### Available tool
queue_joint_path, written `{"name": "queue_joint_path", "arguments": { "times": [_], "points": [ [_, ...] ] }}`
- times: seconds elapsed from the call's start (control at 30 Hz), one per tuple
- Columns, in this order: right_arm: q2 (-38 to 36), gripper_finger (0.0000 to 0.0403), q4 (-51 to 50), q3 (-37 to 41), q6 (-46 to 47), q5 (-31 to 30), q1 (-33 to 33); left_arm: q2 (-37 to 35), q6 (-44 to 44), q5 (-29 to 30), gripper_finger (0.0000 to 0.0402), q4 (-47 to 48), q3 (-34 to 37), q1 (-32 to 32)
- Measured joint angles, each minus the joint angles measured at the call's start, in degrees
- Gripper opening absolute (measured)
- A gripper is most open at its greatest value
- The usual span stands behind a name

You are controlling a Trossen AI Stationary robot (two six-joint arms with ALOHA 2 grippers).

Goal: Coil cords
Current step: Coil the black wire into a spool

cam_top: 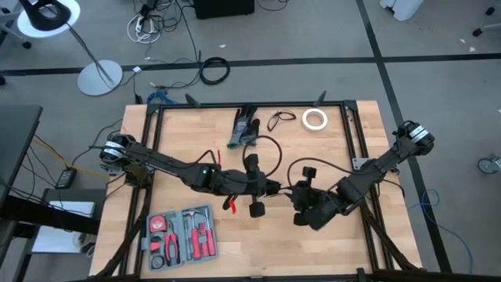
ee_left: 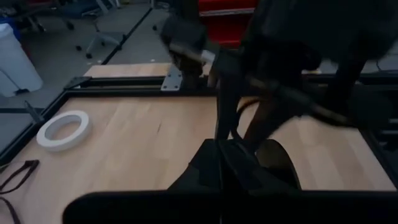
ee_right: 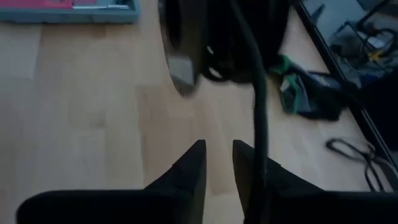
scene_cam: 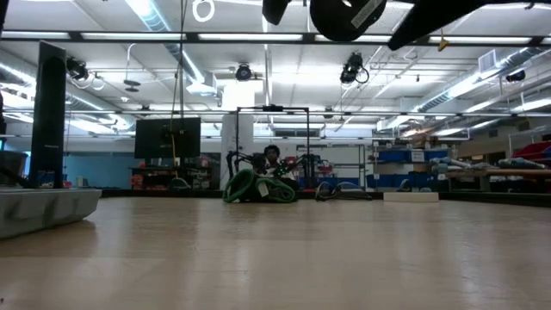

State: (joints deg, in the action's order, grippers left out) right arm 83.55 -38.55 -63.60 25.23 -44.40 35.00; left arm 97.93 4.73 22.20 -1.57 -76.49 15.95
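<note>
Left end effector [cam_top: 270, 188] apparently pinching cord [cam_top: 275, 153] at desk [cam_top: 329, 243] centre; right end effector [cam_top: 301, 210], beside it, slightly open, empty. Keep cord taut while looping.

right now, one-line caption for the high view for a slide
Both arms meet mid-table, tool case near the front edge, white tape roll at the back.

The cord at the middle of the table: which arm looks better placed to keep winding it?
Probably the left. Its gripper sits mid-table and seems to pinch the cord. The right one is lower and slightly open; in its wrist view the arm's own cable runs beside its fingers.
</note>
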Motion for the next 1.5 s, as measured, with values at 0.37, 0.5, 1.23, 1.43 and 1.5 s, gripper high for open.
{"name": "queue_joint_path", "arguments": {
  "times": [0.37,0.5,1.23,1.43,1.5],
  "points": [
    [-0.67,0.0079,-17.97,-0.01,20.13,-3.88,6.82,-0.07,-0.02,-0.18,0.0000,-1.37,0.02,-0.07],
    [-0.72,0.0081,-22.12,-0.01,26.61,-4.41,9.64,-0.07,-0.02,-0.20,0.0000,-1.53,0.02,-0.12],
    [-0.70,0.0077,-22.22,13.48,64.84,8.55,24.90,-0.15,-2.80,2.38,0.0000,-1.49,0.11,-0.62],
    [-0.70,0.0077,-11.13,16.91,69.84,-1.02,29.82,-0.19,-1.07,2.66,0.0000,-0.80,1.01,0.74],
    [-0.70,0.0077,-4.68,18.46,67.77,-2.46,30.37,-0.22,0.26,2.62,0.0000,-2.59,2.87,2.31]
  ]
}}
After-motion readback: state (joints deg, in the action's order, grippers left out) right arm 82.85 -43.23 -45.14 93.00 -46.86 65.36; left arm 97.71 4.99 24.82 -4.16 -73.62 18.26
